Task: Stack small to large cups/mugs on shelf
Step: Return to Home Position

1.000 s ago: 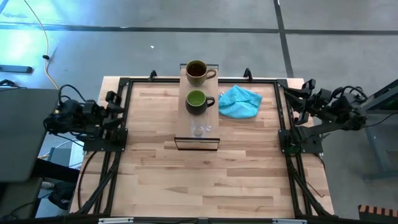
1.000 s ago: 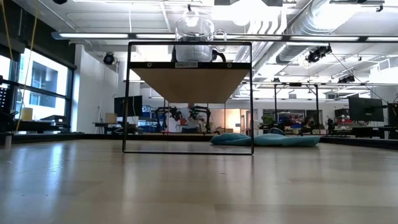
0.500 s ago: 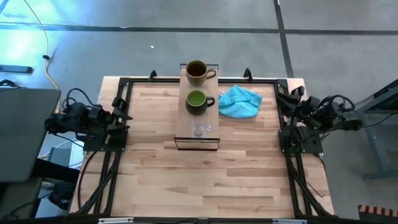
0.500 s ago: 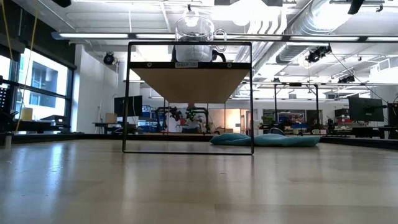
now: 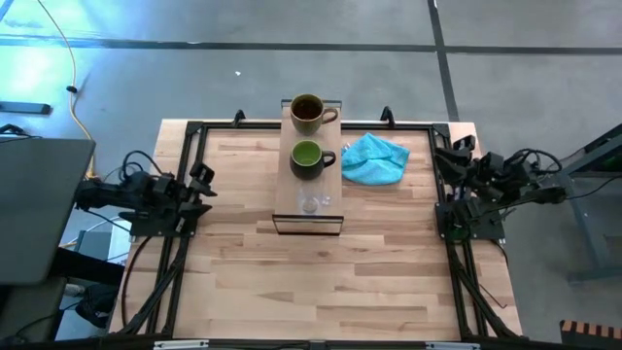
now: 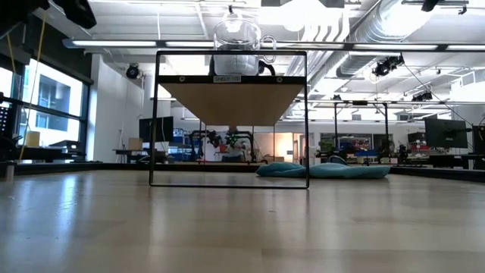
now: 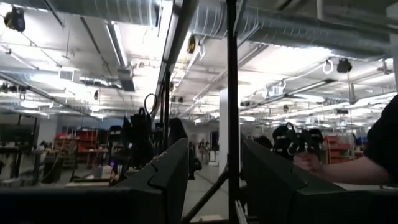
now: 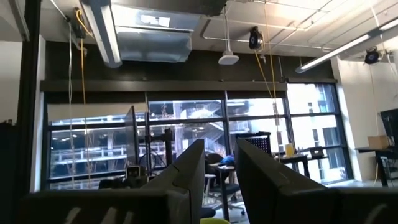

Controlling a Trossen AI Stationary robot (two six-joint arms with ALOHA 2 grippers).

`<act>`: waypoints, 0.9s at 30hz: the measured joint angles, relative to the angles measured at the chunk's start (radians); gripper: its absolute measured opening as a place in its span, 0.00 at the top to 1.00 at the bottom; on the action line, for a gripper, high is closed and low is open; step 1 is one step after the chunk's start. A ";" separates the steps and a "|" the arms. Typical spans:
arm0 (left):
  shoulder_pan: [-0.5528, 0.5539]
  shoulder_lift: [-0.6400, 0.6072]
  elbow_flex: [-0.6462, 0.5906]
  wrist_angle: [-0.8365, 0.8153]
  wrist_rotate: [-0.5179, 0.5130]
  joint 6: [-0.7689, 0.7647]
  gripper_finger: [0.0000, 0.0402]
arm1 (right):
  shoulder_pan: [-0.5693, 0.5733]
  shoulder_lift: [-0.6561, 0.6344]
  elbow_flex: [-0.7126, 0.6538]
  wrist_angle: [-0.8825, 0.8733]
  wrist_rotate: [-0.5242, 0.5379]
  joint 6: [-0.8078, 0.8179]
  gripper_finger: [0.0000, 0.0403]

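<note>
left gripper (image 5: 202, 183): positioned over the left edge of the table (image 5: 292, 282), beside the dark frame rail, well apart from the shelf (image 5: 288, 199). in the left wrist view the left gripper (image 7: 214, 144) has its two fingers (image 7: 168, 174) part open. a thin frame bar shows through the gap. nothing is held and nothing touches the pads.

right gripper (image 5: 457, 156): positioned over the right edge of the table, near the right frame rail, well apart from the shelf. in the right wrist view the right gripper (image 8: 219, 142) has its fingers (image 8: 186, 180) parted by a narrow gap, with the room visible between them. nothing is held.

shelf contents, in one row along the board:
- brown mug (image 5: 307, 112) at the far end, upright, handle to the right.
- green mug (image 5: 308, 157) at the middle, upright, handle to the right.
- clear glass cup (image 5: 311, 202) at the near end, just short of the front frame edge.

in the low view the shelf (image 6: 231, 102) stands raised on its dark frame, with the glass cup (image 6: 236, 38) on top.

turquoise cloth (image 5: 374, 158): lies on the table just right of the shelf, level with the green mug.
</note>
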 joint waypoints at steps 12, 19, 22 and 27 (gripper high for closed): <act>0.000 0.001 -0.075 0.178 -0.001 0.071 0.66 | 0.000 0.002 0.000 0.010 -0.002 -0.020 0.80; 0.001 0.014 -0.094 0.227 -0.011 0.101 0.66 | 0.000 0.040 0.000 0.036 -0.025 -0.020 0.80; 0.001 0.027 -0.094 0.252 -0.011 0.126 0.66 | 0.000 0.063 0.000 0.057 -0.036 -0.028 0.80; 0.001 0.033 -0.094 0.243 -0.012 0.148 0.66 | 0.000 0.089 0.000 0.050 -0.075 -0.005 0.80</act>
